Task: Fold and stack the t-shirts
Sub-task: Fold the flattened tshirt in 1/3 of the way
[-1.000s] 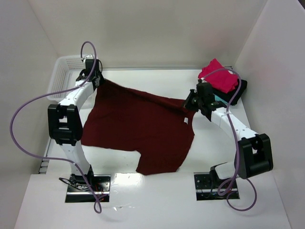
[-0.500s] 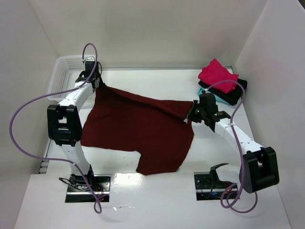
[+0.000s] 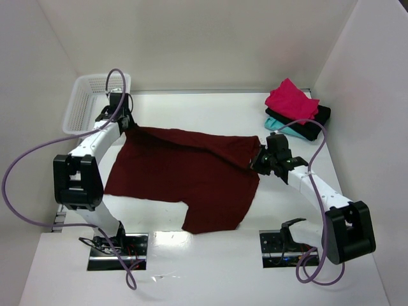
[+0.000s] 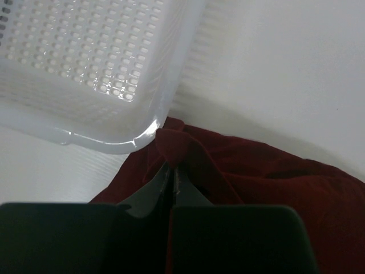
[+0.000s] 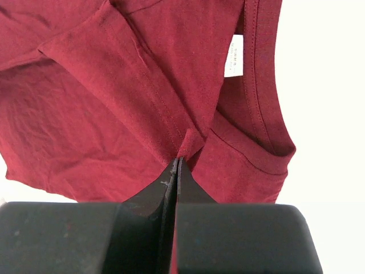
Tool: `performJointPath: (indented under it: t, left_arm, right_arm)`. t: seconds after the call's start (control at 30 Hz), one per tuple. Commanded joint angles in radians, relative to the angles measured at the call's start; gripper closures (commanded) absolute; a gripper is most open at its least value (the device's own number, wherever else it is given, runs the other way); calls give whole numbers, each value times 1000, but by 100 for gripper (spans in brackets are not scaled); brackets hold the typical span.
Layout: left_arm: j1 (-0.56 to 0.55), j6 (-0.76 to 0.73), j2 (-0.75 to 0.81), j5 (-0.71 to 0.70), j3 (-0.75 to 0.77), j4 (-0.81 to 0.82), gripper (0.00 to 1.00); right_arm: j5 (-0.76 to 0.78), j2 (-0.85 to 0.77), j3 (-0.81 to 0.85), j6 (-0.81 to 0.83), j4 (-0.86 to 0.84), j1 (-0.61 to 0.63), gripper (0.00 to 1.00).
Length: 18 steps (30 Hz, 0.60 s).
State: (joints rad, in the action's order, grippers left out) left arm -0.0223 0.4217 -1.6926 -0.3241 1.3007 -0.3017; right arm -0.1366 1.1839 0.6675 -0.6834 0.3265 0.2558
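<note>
Pinching maroon t-shirt [image 3: 185,172] at opposite edges: your left gripper [image 4: 173,170] clenched on a fold, right gripper [image 5: 177,162] likewise.

- Probably a robotics lab test cell; the walls [image 3: 210,44] hide whatever lies beyond.
- Plain white walls box in a white table [image 3: 210,108] on three sides.
- The left arm [image 3: 80,172] and right arm [image 3: 319,191] are bolted to metal plates [image 3: 118,245] at the near edge, with purple cables [image 3: 38,153] looping loose.
- Few props: a basket [image 3: 86,105] at the far left corner, folded shirts [image 3: 296,111] at the far right corner, a maroon shirt [image 3: 185,178] mid-table.
</note>
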Motion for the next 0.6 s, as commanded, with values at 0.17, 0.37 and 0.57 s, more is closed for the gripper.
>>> performJointPath:
  t: [0.17, 0.37, 0.57]
  left_arm:
    - [7, 48, -9, 16, -39, -62, 100]
    - [7, 48, 17, 52, -9, -56, 72]
    - [-27, 28, 31, 112, 70, -42, 31]
  right_arm:
    - [-7, -12, -26, 12, -7, 7, 90]
    - [33, -12, 25, 12, 13, 7, 47]
    - [80, 25, 126, 40, 16, 7, 19]
